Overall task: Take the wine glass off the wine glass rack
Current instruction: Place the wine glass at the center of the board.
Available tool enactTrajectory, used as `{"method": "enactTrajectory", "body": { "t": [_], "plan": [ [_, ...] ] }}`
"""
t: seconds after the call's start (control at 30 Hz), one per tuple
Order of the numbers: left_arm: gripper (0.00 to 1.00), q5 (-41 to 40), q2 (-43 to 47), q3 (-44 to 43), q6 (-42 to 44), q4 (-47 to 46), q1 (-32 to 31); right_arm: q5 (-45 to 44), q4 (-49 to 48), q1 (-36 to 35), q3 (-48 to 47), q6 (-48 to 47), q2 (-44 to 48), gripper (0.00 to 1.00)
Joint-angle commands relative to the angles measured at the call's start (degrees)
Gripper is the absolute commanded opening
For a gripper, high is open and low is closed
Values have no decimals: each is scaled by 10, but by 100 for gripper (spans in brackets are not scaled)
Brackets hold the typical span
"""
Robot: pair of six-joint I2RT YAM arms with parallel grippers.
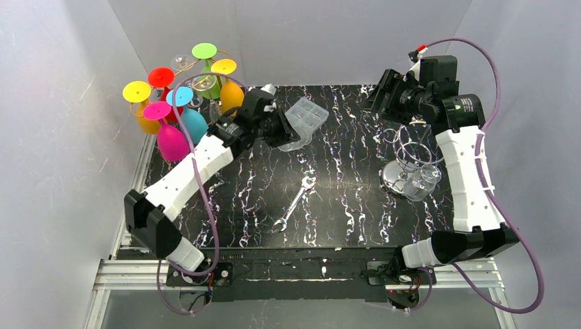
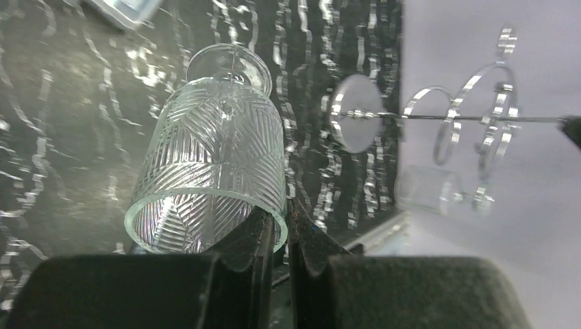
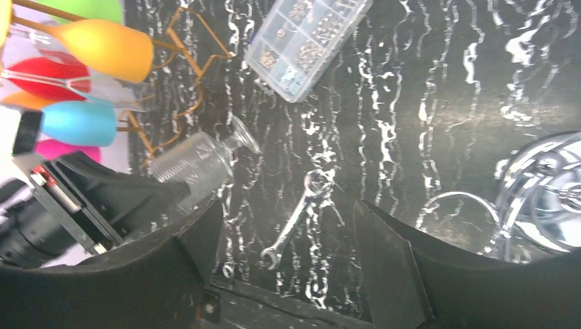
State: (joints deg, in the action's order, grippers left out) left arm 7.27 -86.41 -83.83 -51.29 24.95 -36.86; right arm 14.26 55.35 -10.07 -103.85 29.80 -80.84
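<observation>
The left tool is clenching on the rim of a clear ribbed wine glass, carrying it tilted with its foot pointing away, over the bench. The wine glass is hanging just beside a clear box and near the gold rack, where coloured glasses are hanging. A wrench is lying mid-bench. The right tool is standing released, fingers spread wide and gripping nothing, above the far right of the bench. Below it a chrome rack is carrying a second clear glass.
</observation>
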Motion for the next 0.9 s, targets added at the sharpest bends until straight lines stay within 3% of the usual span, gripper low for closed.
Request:
{"method": "enactTrajectory", "body": {
  "t": [0.0, 0.23, 0.77, 0.87],
  "plan": [
    [0, -73, -81, -107, 144, 181, -4, -78, 58, -10, -45, -64, -5, 80],
    [0, -148, -190, -198, 214, 287, -4, -117, 87, -13, -62, -101, 11, 83],
    [0, -180, -301, -274, 267, 340, 9, -118, 108, -12, -49, -100, 58, 88],
    [4, -180, -310, -281, 274, 345, 12, -120, 112, -12, -44, -99, 63, 89]
  ]
}}
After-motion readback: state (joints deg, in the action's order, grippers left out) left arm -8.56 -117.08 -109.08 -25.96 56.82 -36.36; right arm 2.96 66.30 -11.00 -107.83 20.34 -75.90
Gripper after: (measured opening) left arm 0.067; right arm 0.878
